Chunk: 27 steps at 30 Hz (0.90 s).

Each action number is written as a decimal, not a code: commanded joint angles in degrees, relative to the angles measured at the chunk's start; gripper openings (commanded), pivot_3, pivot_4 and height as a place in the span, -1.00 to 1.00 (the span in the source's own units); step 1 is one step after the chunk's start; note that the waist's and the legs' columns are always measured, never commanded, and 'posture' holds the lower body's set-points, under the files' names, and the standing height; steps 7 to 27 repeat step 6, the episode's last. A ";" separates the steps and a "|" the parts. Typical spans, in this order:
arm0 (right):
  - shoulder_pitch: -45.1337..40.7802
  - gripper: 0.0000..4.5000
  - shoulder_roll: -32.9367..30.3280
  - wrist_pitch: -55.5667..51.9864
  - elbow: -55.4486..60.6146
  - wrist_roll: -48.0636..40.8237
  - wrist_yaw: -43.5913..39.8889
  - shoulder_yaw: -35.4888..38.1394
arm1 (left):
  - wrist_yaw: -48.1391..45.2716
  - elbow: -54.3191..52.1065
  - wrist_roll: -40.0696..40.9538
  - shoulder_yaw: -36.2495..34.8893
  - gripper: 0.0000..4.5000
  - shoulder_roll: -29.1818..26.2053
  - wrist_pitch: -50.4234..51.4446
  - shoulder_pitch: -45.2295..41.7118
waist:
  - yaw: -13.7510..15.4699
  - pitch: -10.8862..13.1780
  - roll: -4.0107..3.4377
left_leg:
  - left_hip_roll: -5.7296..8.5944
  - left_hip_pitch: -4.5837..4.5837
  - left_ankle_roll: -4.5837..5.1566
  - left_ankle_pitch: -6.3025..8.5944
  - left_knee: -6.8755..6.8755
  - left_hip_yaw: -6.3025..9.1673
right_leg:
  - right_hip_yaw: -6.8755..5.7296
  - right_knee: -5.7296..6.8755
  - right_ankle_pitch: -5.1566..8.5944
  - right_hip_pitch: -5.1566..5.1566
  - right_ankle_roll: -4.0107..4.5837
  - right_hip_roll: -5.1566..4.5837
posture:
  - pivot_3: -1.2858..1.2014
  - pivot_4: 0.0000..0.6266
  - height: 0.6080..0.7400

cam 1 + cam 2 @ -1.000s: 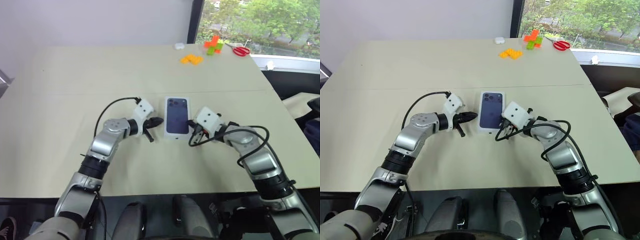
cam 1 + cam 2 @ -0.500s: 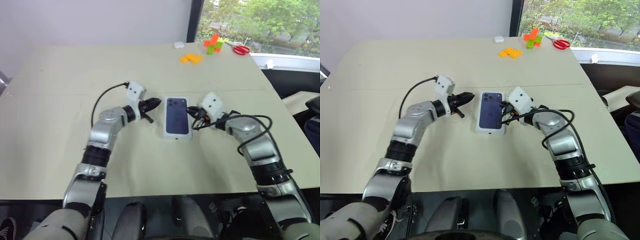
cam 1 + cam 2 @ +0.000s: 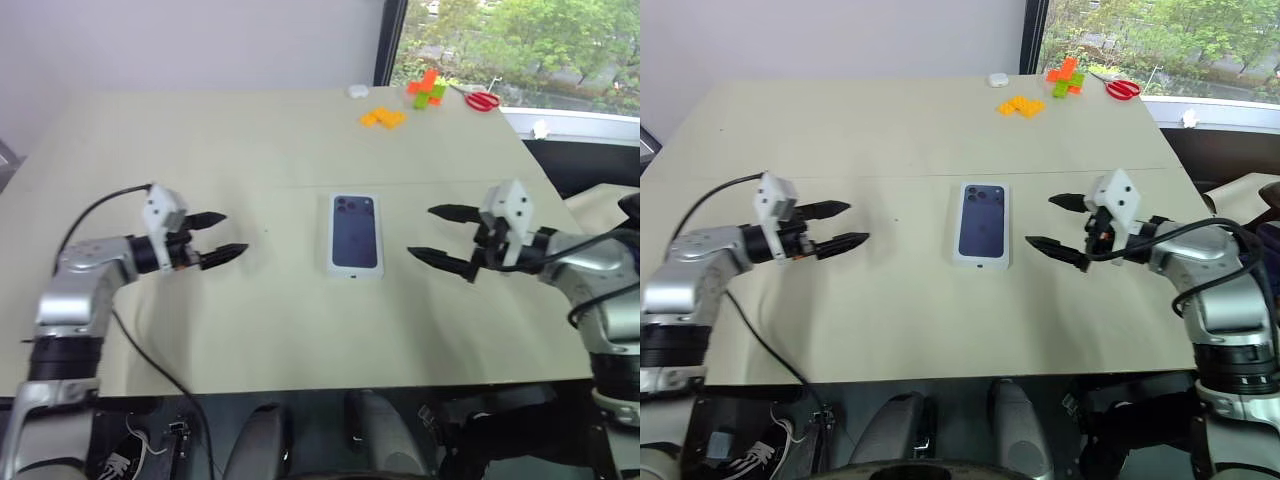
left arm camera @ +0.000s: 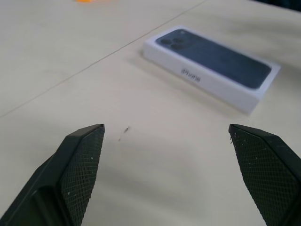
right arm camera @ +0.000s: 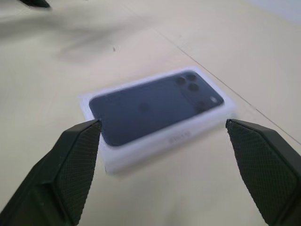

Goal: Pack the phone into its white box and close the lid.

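Observation:
The white box (image 4: 207, 82) lies closed in the middle of the table. Its lid (image 3: 356, 233) is on top and shows a printed dark blue phone picture. The phone itself is hidden. My left gripper (image 3: 234, 232) hovers well to the left of the box, open and empty, pointing toward it. My right gripper (image 3: 420, 231) hovers a short way to the right of the box, also open and empty. In the left wrist view the box lies beyond the spread fingers (image 4: 80, 160). In the right wrist view it lies between the fingertips (image 5: 80, 150), farther off.
At the table's far right lie orange bricks (image 3: 383, 118), a green-and-orange brick pile (image 3: 427, 90), red scissors (image 3: 483, 100) and a small white item (image 3: 357, 91). The beige table (image 3: 200, 140) ends at a front edge close to me.
Both grippers went from shut to open. Each drew away from the box, the left far to the left and the right to the right and up. The box has not moved.

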<state>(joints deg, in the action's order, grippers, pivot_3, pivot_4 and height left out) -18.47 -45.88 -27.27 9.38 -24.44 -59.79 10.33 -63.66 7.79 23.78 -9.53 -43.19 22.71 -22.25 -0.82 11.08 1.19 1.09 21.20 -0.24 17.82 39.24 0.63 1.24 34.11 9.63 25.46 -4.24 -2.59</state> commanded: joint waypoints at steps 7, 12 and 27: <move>2.87 0.97 -5.32 2.71 -1.72 -2.06 -3.47 5.34 | -1.20 -1.89 0.95 -6.01 0.98 -6.04 -1.60 5.89 | 0.03 0.01 0.01 | 0.02 0.00 0.00 0.00 0.01 -0.08 | 0.05 -0.03 0.09 -0.01 0.08 -0.07 | 0.03 -0.52 1.00; 2.87 0.97 -5.32 2.71 -1.72 -2.06 -3.47 5.34 | -1.20 -1.89 0.95 -6.01 0.98 -6.04 -1.60 5.89 | 0.03 0.01 0.01 | 0.02 0.00 0.00 0.00 0.01 -0.08 | 0.05 -0.03 0.09 -0.01 0.08 -0.07 | 0.03 -0.52 1.00; 2.87 0.97 -5.32 2.71 -1.72 -2.06 -3.47 5.34 | -1.20 -1.89 0.95 -6.01 0.98 -6.04 -1.60 5.89 | 0.03 0.01 0.01 | 0.02 0.00 0.00 0.00 0.01 -0.08 | 0.05 -0.03 0.09 -0.01 0.08 -0.07 | 0.03 -0.52 1.00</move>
